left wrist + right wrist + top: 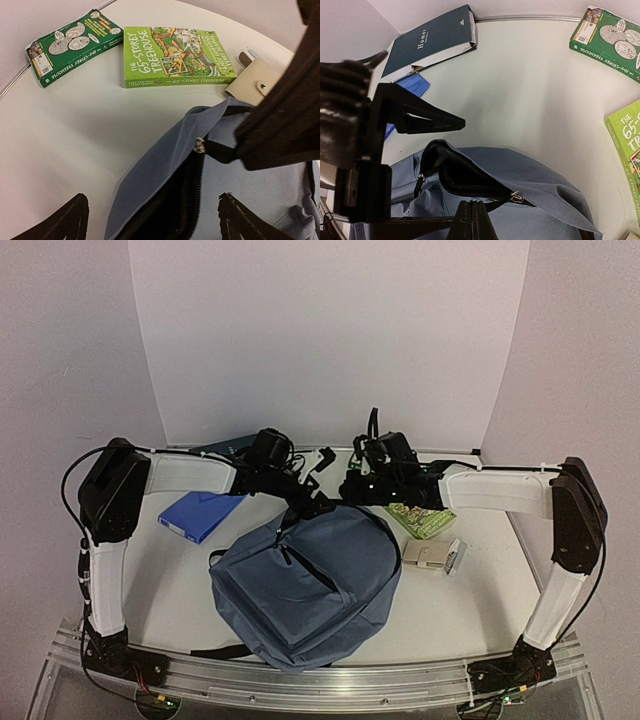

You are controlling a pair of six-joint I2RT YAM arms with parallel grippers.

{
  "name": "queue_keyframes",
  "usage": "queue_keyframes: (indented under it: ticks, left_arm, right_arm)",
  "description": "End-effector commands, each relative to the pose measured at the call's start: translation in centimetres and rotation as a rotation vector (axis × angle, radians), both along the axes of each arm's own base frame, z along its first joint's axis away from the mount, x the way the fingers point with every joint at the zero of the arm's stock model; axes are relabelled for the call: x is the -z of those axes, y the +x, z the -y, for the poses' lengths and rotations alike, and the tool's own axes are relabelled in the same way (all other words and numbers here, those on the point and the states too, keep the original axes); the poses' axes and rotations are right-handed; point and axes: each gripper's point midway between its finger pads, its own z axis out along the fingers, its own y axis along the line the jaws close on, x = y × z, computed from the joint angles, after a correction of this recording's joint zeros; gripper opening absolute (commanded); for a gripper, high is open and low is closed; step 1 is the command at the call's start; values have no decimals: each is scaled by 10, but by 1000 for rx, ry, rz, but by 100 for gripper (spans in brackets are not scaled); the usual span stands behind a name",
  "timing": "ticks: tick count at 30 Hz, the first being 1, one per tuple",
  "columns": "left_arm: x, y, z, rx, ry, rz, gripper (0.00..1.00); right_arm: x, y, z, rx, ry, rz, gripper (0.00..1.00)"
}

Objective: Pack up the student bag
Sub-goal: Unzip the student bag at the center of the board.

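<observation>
The student bag lies flat on the white bench, near its middle and toward the near edge, between my two arms, with its top toward the far side. Its main zipper gapes there, showing dark lining. My right gripper is pinched fully closed on the black tab of the zipper pull, holding that edge of the opening up. My left gripper hangs just over the opening with its fingers spread wide and nothing between them. Left of the bag lies a flat bright-blue book, and beyond it, at the far edge, a dark teal book titled "Humor". To the right, near the bag's top, lies a lime-green Treehouse book, with a darker green Treehouse book beyond it and a beige snap pouch just beside the bag.
</observation>
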Motion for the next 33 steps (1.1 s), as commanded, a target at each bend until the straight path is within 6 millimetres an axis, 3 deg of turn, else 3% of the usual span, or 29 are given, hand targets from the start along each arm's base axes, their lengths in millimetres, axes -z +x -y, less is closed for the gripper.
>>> queue_keyframes:
  ticks: [1, 3, 8, 12, 17, 23, 27, 33]
  left_arm:
    - [8, 25, 2, -66, 41, 43, 86]
    - [8, 35, 1, -106, 52, 70, 76]
    - [2, 48, -6, -192, 53, 97, 21]
    - [-3, 54, -20, -289, 51, 93, 2]
    - [-7, 53, -38, -416, 49, 9, 0]
    - [-10, 45, -58, -537, -6, -142, 0]
    - [-9, 45, -81, -631, -43, -239, 0]
    - [-1, 52, -139, -829, -69, -337, 0]
  right_arm:
    - [-26, 3, -7, 2, 52, 55, 0]
    - [-24, 3, -6, 6, 45, 55, 0]
    - [-22, 0, 7, 40, 19, 61, 0]
    - [-12, -5, 34, 108, -60, 68, 0]
    - [22, -10, 79, 234, -241, 55, 0]
    - [46, -12, 109, 340, -354, 52, 0]
    - [52, -10, 116, 382, -383, 47, 0]
    - [57, -20, 114, 357, -348, -1, 0]
